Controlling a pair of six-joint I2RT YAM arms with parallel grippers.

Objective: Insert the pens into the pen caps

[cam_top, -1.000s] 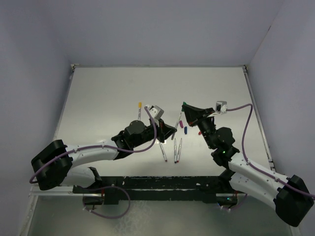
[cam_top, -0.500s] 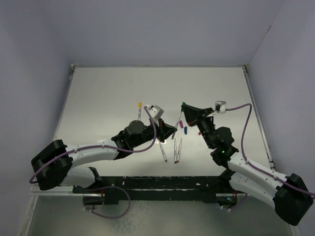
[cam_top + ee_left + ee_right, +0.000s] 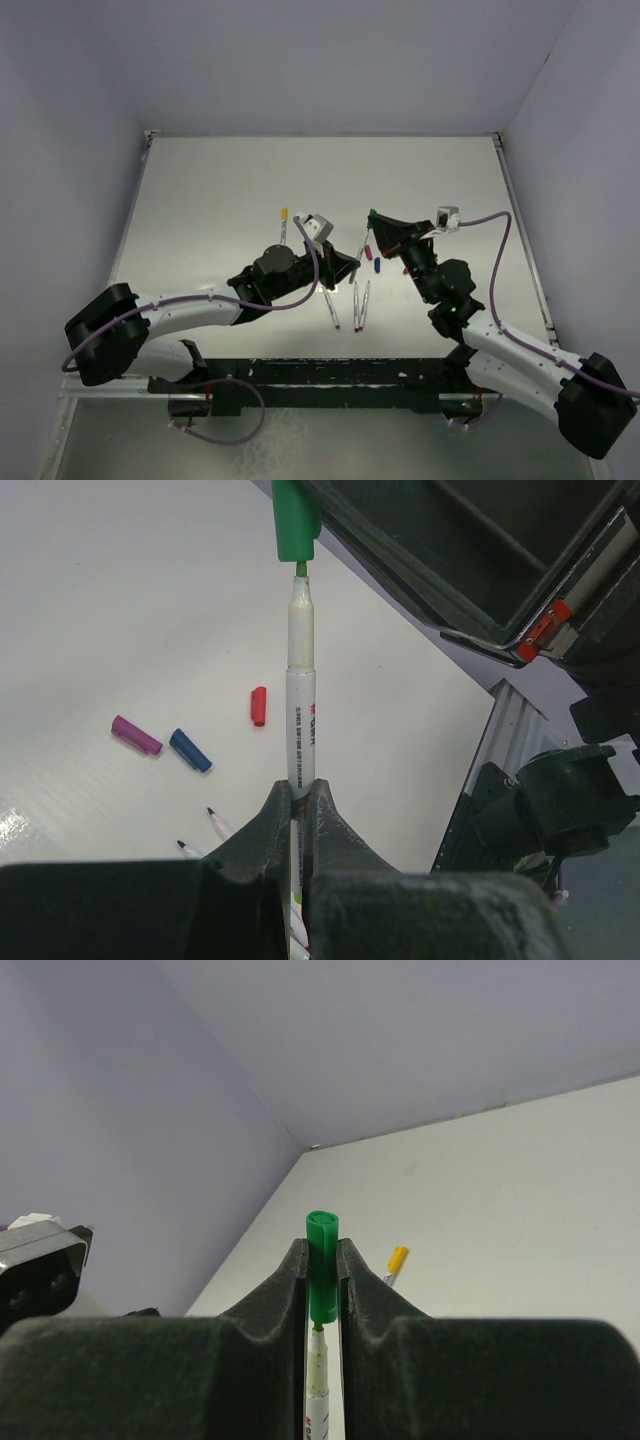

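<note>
My left gripper (image 3: 301,792) is shut on a whitish pen (image 3: 301,710) with a green tip, held above the table. My right gripper (image 3: 321,1250) is shut on the green cap (image 3: 322,1260). The pen's tip sits right at the cap's open mouth (image 3: 295,520), and the two are in line. In the top view the two grippers (image 3: 345,268) (image 3: 378,224) meet at the table's middle. The magenta cap (image 3: 136,735), blue cap (image 3: 190,751) and red cap (image 3: 258,706) lie loose on the table below.
A pen with a yellow cap on it (image 3: 284,222) lies left of the grippers and also shows in the right wrist view (image 3: 396,1260). Three uncapped pens (image 3: 356,305) lie below the grippers. Grey walls enclose the table.
Almost nothing has changed. The right gripper with the green cap has edged very slightly toward the pen tip, and the left arm holds still.
</note>
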